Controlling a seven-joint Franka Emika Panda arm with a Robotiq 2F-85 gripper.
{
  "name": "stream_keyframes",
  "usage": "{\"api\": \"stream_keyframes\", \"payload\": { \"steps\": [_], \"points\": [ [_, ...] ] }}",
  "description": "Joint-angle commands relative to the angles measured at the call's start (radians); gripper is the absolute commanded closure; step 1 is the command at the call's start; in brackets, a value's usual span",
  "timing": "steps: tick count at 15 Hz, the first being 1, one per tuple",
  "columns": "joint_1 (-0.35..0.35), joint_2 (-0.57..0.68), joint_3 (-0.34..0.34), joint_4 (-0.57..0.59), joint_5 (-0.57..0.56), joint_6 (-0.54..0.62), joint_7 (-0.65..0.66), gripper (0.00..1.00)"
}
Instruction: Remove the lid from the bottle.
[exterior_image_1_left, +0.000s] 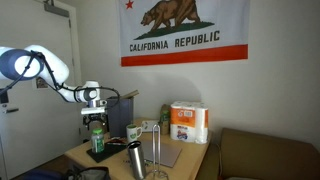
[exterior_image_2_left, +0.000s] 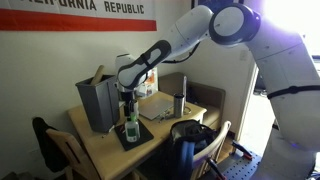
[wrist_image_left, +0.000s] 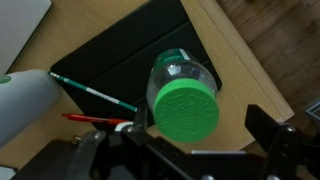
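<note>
Office room: wall flag (exterior_image_1_left: 184, 30), wooden desk (exterior_image_1_left: 190, 156).

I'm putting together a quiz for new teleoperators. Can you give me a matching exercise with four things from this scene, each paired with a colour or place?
Things:
1. lid
2. flask
3. pad
4. flag

Colour or place:
a. hangs on the wall
b. green
c. black, under the bottle
d. silvery metal

Pairs: 1-b, 2-d, 3-c, 4-a.

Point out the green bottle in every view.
In an exterior view: bottle, lower left, left of the flask.
In an exterior view, left of centre, by the grey box.
Wrist view, centre, seen from above.
Shared landmark: black mat under it.
</note>
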Motion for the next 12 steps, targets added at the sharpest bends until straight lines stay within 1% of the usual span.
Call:
{"api": "stream_keyframes", "payload": {
  "steps": [1,4,5,6,10,11,12],
  "points": [
    [0.0,0.0,0.001,0.0,0.0,-0.007,-0.001,0.0],
    [0.0,0.007,0.0,0.004,-0.001,-0.007,-0.002,0.0],
    [0.0,0.009,0.0,0.005,-0.002,-0.007,-0.003,0.25],
    [0.0,0.01,0.0,0.005,-0.002,-0.005,-0.003,0.26],
    [0.0,0.015,0.001,0.006,-0.002,-0.006,-0.004,0.58],
    [0.0,0.015,0.0,0.007,-0.002,-0.007,-0.004,0.6],
    [0.0,0.015,0.0,0.007,-0.002,-0.007,-0.004,0.6]
  ]
}}
